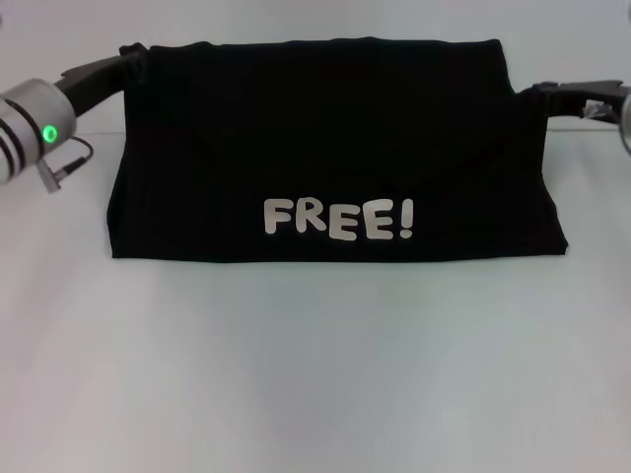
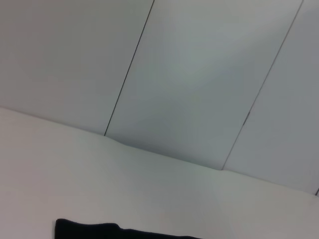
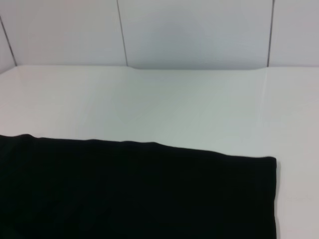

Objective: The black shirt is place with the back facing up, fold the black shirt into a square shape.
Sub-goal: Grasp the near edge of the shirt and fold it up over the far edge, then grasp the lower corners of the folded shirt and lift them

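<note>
black shirt (image 3: 134,191) on white table (image 3: 164,104)

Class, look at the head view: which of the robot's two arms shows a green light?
The left arm, at the black shirt's left far corner. Its silver wrist section carries a glowing green dot; the right arm, at the opposite corner, shows none.

A plain white table (image 1: 315,374) meets a pale panelled wall (image 2: 199,74) with dark seams.

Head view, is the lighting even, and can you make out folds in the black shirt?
Head view: soft, even light on the white table, faint shadow below the black shirt, whose folds barely show. Right wrist view: the cloth reads flat black, table slightly glossy.
</note>
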Controlling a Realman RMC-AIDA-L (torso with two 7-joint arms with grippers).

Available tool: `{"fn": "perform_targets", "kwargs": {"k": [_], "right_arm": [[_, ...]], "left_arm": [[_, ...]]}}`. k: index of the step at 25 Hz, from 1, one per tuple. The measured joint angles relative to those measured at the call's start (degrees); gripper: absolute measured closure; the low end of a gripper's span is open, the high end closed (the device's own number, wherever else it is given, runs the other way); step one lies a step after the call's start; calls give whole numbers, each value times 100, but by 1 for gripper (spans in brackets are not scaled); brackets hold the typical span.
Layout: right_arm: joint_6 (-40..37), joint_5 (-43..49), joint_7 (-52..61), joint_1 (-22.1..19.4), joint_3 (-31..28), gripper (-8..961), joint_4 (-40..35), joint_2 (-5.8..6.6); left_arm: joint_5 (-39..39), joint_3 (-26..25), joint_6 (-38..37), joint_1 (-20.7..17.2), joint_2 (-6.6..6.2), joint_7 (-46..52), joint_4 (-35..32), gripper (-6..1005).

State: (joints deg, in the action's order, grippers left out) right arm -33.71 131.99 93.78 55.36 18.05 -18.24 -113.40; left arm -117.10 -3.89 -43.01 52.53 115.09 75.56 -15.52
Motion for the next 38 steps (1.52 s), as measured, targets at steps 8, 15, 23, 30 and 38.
{"fn": "perform_targets", "kwargs": {"k": [8, 15, 23, 30, 38], "right_arm": [[433, -85, 18, 32, 41, 895, 91, -252], [648, -383, -57, -60, 46, 856, -125, -499], [-6, -1328, -354, -423, 50, 593, -530, -482], [-2351, -2203, -547, -1288, 40, 350, -616, -169], [-3854, -2395, -592, -2018, 6, 226, -728, -76]], "left_arm": [[608, 152, 654, -1, 204, -1194, 274, 906], [622, 596, 1125, 22, 174, -1230, 349, 786], [593, 850, 945, -216, 141, -589, 50, 371], [583, 2302, -980, -1162, 194, 1602, -1150, 374], [-269, 2607, -2029, -2012, 474, 3329, -2503, 378]]}}
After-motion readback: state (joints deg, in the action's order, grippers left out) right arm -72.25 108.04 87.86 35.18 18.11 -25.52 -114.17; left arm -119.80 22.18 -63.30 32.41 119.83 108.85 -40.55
